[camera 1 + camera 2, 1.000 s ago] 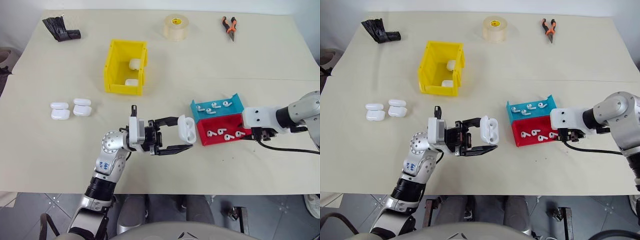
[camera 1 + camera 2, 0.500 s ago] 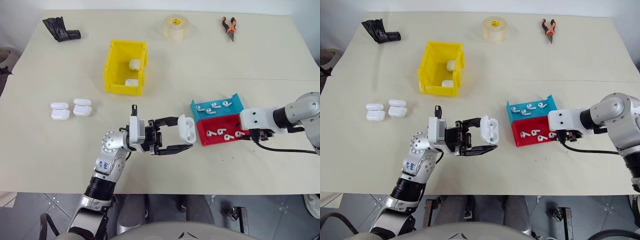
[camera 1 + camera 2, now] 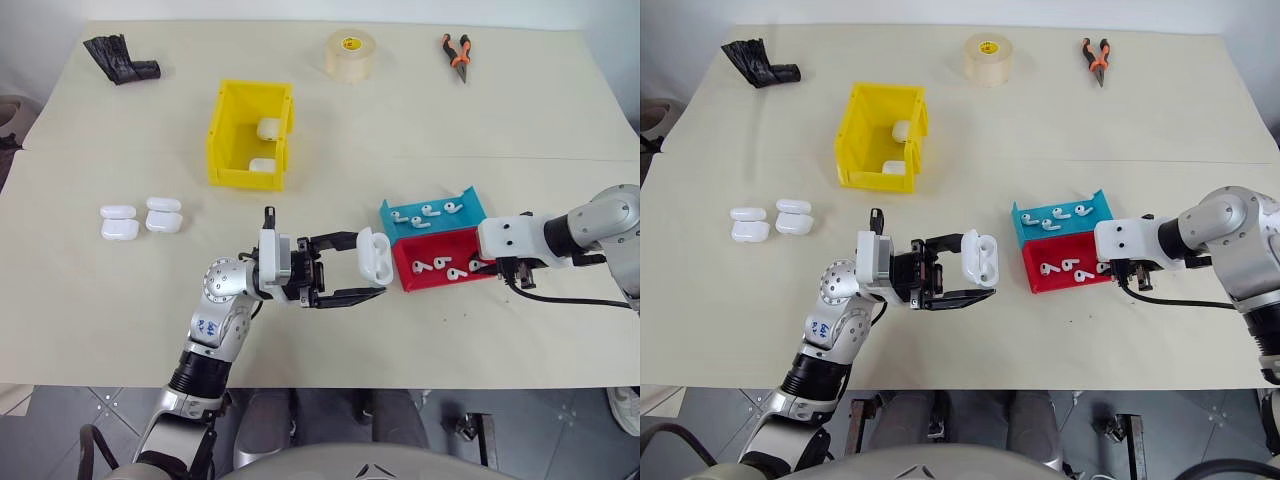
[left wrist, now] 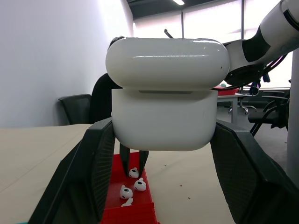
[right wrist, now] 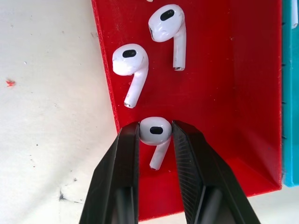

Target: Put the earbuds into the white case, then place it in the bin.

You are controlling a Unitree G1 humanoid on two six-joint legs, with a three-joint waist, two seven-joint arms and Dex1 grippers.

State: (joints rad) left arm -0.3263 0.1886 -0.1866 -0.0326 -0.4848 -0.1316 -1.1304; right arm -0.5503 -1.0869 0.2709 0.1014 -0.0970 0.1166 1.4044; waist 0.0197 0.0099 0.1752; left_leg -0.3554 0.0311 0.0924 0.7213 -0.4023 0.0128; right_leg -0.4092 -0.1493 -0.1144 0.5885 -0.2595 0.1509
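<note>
White earbud [image 5: 155, 131] pinched in right hand [image 5: 156, 140], over red tray [image 5: 219, 93]

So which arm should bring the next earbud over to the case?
The right. Its gripper is down in the red tray, fingers pinching an earbud. The left gripper is shut on the white case, so it can only present it.

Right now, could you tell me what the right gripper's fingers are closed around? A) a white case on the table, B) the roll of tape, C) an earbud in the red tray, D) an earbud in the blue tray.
C: in the right wrist view the right gripper pinches the head of an earbud over the floor of the red tray.
</note>
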